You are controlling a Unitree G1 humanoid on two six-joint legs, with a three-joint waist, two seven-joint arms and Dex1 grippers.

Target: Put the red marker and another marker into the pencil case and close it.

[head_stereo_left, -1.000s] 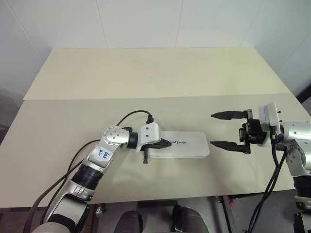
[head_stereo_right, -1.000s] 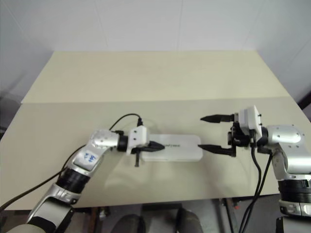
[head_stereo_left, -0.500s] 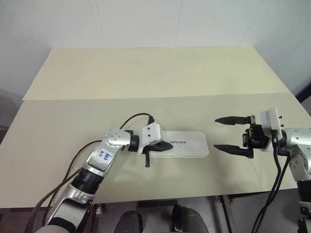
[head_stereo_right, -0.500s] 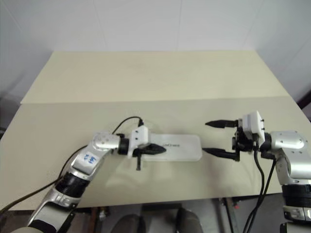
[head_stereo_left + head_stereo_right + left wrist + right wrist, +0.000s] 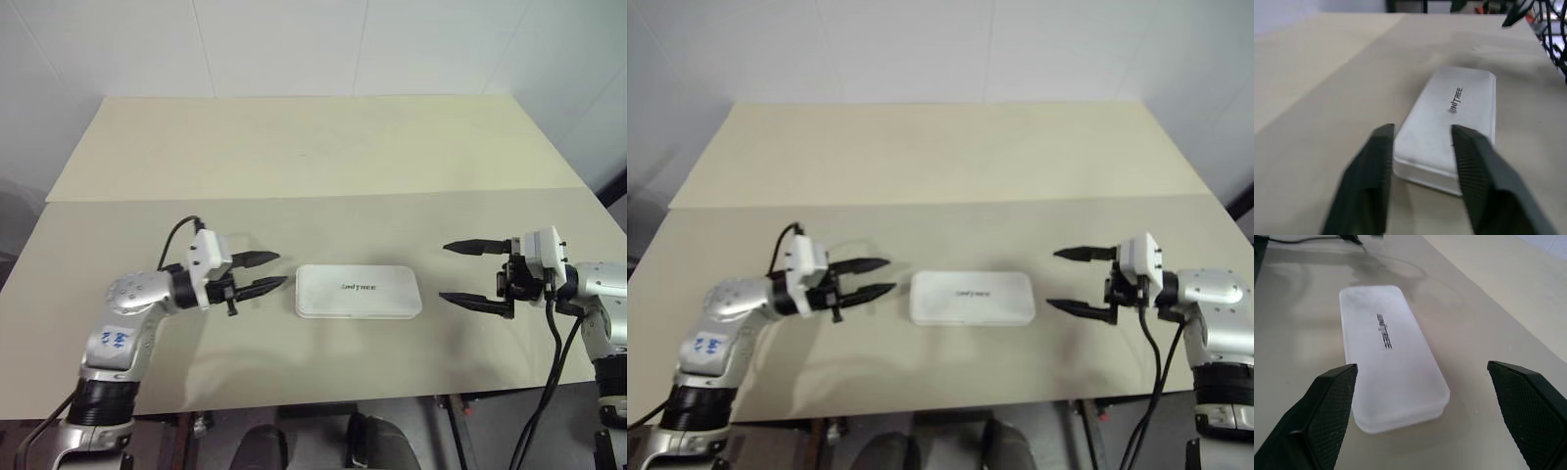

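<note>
The white pencil case [image 5: 359,291] lies flat on the table with its lid down and the dark lettering facing up. Neither the red marker nor another marker is in sight; both are hidden. My left gripper [image 5: 266,271] hovers a short way off the case's left end, pointing at it, open and empty. In the left wrist view the case [image 5: 1449,122] lies just beyond the parted fingers [image 5: 1369,181]. My right gripper [image 5: 458,272] stands wide open off the case's right end, holding nothing, and its wrist view shows the case [image 5: 1388,352] between and beyond the spread fingertips.
The beige table [image 5: 323,157] runs far back, with a seam [image 5: 313,194] across its middle. White walls stand behind it. The table's front edge [image 5: 323,397] lies close below the case.
My left gripper has lifted off the case's lid, drawn back to the left and opened. The right gripper has drifted slightly right and down, still wide open. The case stays shut.
</note>
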